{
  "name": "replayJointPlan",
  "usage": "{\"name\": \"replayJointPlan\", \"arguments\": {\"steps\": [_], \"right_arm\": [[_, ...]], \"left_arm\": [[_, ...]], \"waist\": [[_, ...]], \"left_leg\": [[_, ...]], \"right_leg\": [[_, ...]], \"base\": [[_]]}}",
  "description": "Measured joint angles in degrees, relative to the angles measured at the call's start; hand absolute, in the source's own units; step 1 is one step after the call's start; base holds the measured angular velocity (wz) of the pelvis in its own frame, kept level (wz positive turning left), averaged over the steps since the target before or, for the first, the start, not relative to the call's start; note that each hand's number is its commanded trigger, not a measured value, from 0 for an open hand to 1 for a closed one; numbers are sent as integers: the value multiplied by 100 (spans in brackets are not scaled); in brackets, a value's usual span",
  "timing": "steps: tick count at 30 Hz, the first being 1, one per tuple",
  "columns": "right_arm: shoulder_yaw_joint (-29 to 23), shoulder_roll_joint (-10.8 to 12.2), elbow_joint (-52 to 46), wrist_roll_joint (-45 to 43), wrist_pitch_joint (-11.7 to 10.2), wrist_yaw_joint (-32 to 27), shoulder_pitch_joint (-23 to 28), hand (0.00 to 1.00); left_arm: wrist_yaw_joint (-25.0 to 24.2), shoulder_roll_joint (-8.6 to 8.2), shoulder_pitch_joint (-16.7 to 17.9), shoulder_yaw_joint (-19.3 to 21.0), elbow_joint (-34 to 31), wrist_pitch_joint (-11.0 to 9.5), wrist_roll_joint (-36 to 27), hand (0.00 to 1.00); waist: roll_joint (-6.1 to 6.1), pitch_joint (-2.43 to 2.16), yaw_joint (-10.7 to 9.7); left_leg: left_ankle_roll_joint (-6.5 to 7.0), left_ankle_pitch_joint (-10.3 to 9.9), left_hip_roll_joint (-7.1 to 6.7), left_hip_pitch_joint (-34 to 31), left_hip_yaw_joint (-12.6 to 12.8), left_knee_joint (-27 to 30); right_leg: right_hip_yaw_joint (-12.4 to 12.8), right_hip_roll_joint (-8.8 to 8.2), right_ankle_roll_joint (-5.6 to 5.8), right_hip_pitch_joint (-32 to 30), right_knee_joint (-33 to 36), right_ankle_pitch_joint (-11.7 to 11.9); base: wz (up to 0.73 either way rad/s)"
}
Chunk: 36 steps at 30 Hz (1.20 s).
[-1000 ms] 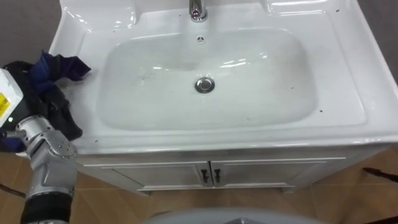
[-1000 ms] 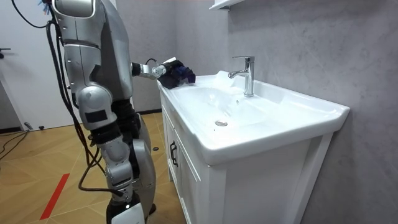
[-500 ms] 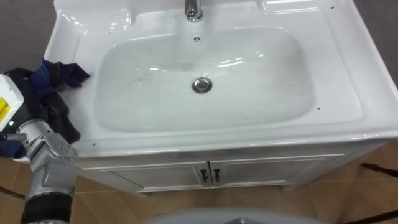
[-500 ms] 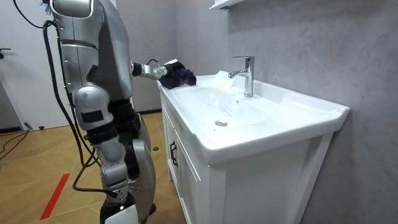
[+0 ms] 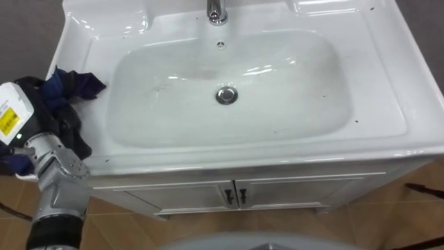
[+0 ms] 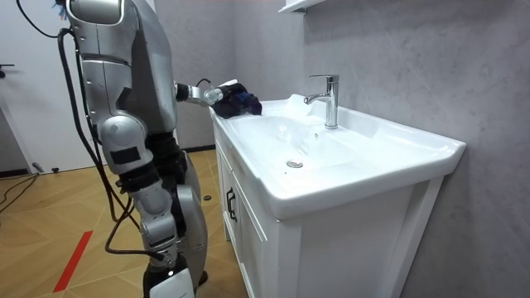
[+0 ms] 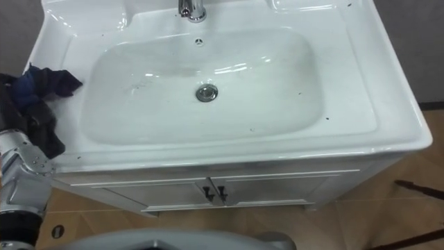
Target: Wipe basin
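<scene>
We stand before the basin (image 5: 388,132), with the cabinet doors (image 5: 236,195) under its front edge. The tap (image 5: 217,10) sits at the back middle, and the drain (image 5: 225,95) lies in the bowl before it. On the left rim lies the cloth (image 5: 75,83), with our left hand (image 5: 28,111) around it.

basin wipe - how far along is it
Barely begun. Done: the left hand has the dark cloth gripped in its fingers. In hand: the cloth sits at the basin's left rim. Left: the whole bowl, with dark specks scattered in it.
</scene>
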Motion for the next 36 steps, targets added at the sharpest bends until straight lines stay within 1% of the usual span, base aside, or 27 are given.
{"name": "replayJointPlan", "arguments": {"steps": [2,4,5,6,7,10,15,19,26,30,32,33,36], "right_arm": [[-1,0,-1,0,-6,47,10,0],[-4,-2,-19,-2,-33,60,48,0],[-7,-4,-20,-5,-48,64,55,0],[-5,-10,-19,-8,-66,78,73,0],[-6,-18,-18,-12,-81,105,87,0],[-6,-20,-14,-16,-128,130,97,0],[-7,-21,-12,-43,-128,150,101,0],[-6,-22,4,-37,-115,101,105,0],[-5,-17,-7,-38,-106,3,82,0],[-4,-17,4,-31,-39,-5,82,0],[-3,-16,3,-4,-37,-4,83,0],[-3,-16,-7,-1,-36,0,65,0],[-4,-16,-11,-3,-35,-3,38,0]], "left_arm": [[-3,0,0,-6,0,0,63,100],[-6,0,0,-23,0,-1,277,100],[-6,0,0,-31,1,-1,329,58],[-6,0,0,-62,1,-2,381,58],[-7,1,0,-121,1,-2,383,0],[-53,0,0,-211,1,-11,447,0],[-131,1,0,-217,15,-53,447,0],[-126,2,0,-222,70,-83,445,0],[-126,2,0,-222,140,-80,445,0],[-126,1,0,-222,164,-80,446,0],[-126,1,-1,-222,161,-80,447,0],[-126,1,-2,-222,152,-80,447,0],[-106,2,-4,-210,44,-78,450,0]], "waist": [[1,0,-5],[2,3,-21],[3,3,-29],[2,5,-43],[4,7,-58],[0,23,-115],[26,50,-149],[73,46,-140],[73,46,-139],[71,46,-140],[74,42,-136],[86,32,-136],[81,29,-127]], "left_leg": [[0,0,-1,0,-5,0],[0,0,-7,-6,-10,-1],[1,0,-9,-8,-12,-2],[1,0,-14,-9,-16,-2],[1,1,-21,-13,-22,-2],[3,2,-34,-33,-32,0],[4,2,-55,-35,-29,-10],[5,3,-64,-28,-25,-34],[6,3,-67,31,-15,-71],[7,3,-66,46,-9,-70],[7,3,-66,51,-9,-67],[7,3,-66,50,-9,-63],[7,3,-67,50,-12,-57]], "right_leg": [[-3,-2,0,0,-1,0],[-3,-7,3,0,-2,-2],[-7,-9,4,1,-3,-2],[-10,-13,8,1,-4,-3],[-16,-20,14,1,-4,-4],[-19,-31,27,-6,-6,-9],[-6,-47,45,-17,-13,-5],[8,-50,59,-14,-9,5],[46,-49,59,0,-8,5],[59,-51,60,2,-8,5],[63,-54,60,0,-10,5],[63,-55,60,-4,-8,5],[62,-57,64,-4,-5,7]], "base": [[0],[0],[0],[0],[0],[1],[0],[0],[-3],[0],[0],[0],[0]]}}
